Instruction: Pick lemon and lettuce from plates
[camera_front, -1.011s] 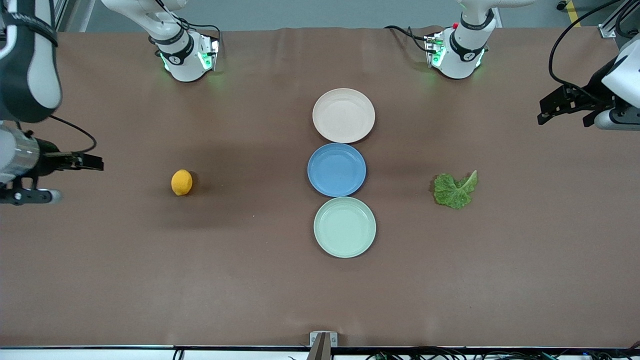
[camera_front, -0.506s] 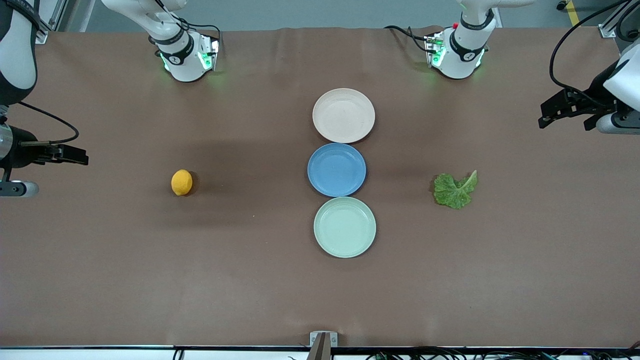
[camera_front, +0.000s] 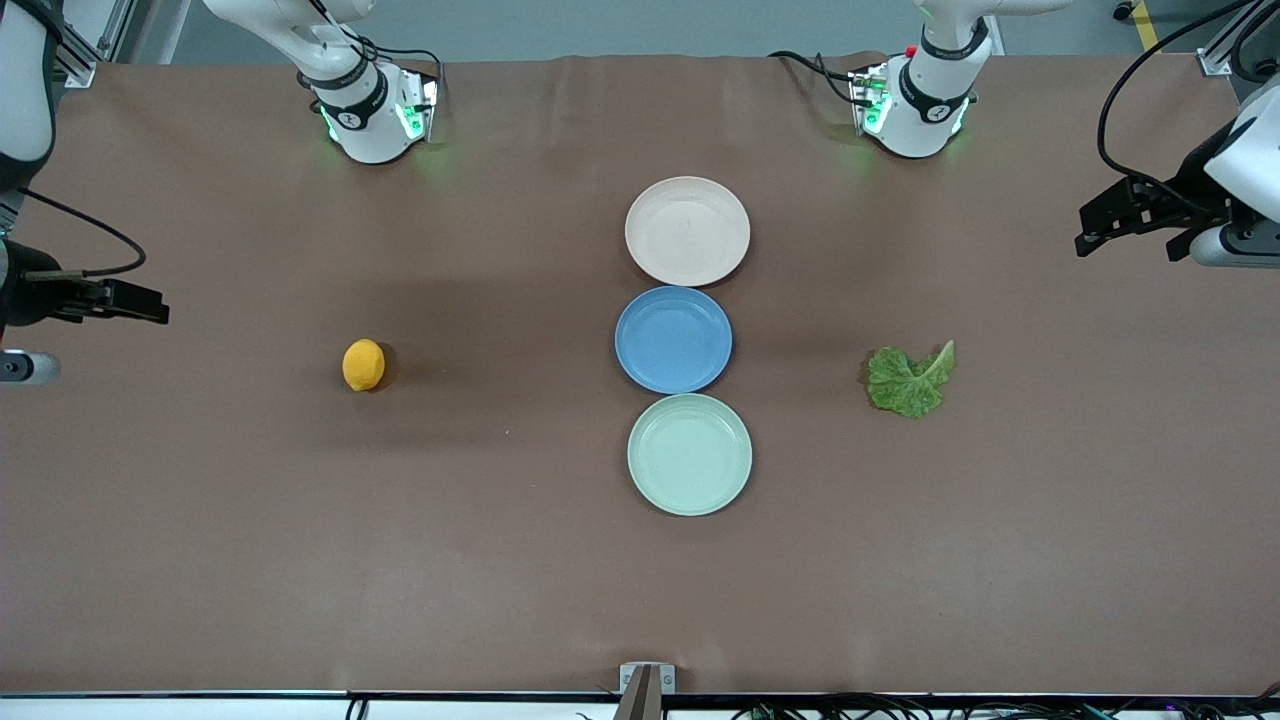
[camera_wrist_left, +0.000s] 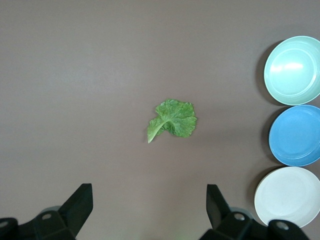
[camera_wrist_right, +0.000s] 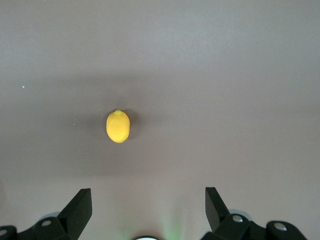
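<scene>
The lemon (camera_front: 363, 365) (camera_wrist_right: 118, 126) lies on the bare brown table toward the right arm's end. The lettuce (camera_front: 910, 380) (camera_wrist_left: 172, 119) lies flat on the table toward the left arm's end. Neither is on a plate. The beige-pink plate (camera_front: 687, 231) (camera_wrist_left: 287, 196) and the mint green plate (camera_front: 689, 454) (camera_wrist_left: 292, 70) stand empty mid-table. My right gripper (camera_front: 148, 304) (camera_wrist_right: 148, 192) hangs open over the table's edge, well apart from the lemon. My left gripper (camera_front: 1086, 230) (camera_wrist_left: 149, 192) hangs open over the other end, apart from the lettuce.
An empty blue plate (camera_front: 673, 339) (camera_wrist_left: 297, 135) sits between the two task plates, touching both in a row. The arm bases (camera_front: 372, 115) (camera_front: 915, 110) stand at the table's edge farthest from the front camera. A small bracket (camera_front: 646, 680) sits at the nearest edge.
My right gripper has drawn back from the lemon toward its end of the table and risen slightly in view. The left gripper has barely shifted. Lemon, lettuce and plates have not moved.
</scene>
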